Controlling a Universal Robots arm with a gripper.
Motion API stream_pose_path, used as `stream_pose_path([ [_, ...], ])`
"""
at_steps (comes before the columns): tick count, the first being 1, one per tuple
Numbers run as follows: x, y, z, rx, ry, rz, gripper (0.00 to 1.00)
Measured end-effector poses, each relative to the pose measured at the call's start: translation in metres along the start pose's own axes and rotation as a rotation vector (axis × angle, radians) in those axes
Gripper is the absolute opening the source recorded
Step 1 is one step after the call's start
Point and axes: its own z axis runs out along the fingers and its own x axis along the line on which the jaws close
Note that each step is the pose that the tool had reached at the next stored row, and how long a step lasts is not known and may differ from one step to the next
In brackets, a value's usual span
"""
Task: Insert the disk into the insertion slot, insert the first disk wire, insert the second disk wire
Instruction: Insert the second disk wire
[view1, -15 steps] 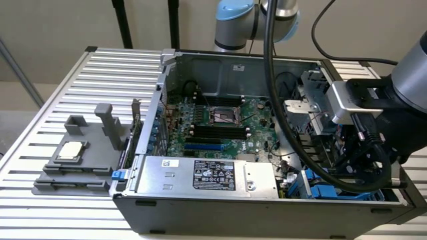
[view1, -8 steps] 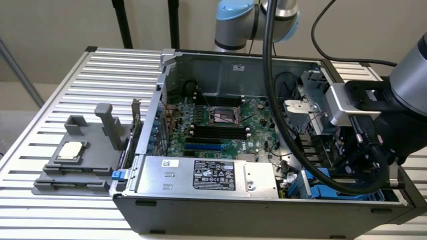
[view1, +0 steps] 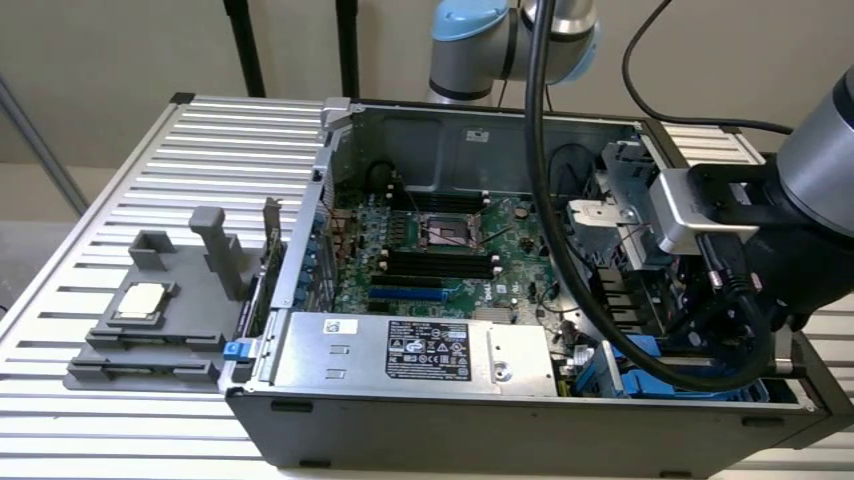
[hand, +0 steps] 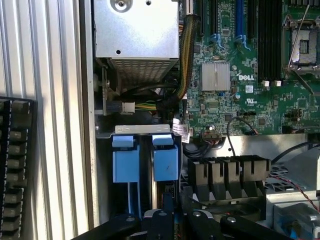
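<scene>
In the wrist view my gripper (hand: 168, 202) hangs just over the insertion slot (hand: 145, 165), a narrow bay at the case's corner. Two bright blue tabs (hand: 165, 161) stand side by side at its mouth. The fingers are nearly shut, most likely on something, though I can hardly make it out between them. The disk's silver body is hidden, so I cannot tell whether it sits behind the blue tabs. A loose wire with a black-and-white plug (hand: 126, 106) lies beyond the bay, under the power-supply box. In the exterior view my wrist block (view1: 694, 210) reaches down at the right, over the blue rails (view1: 647, 362).
The silver power-supply box (view1: 400, 350) fills the case's near side and the green board (view1: 454, 250) lies behind it. Thick black cables (view1: 547, 200) hang across the case. A grey fixture (view1: 154, 320) holding a chip sits on the slatted table at the exterior view's left.
</scene>
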Motion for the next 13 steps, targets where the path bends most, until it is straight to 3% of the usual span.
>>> stream_pose_path([
  [13, 0.0000, -0.0015, 0.0002, -0.0001, -0.0005, 0.000, 0.17],
])
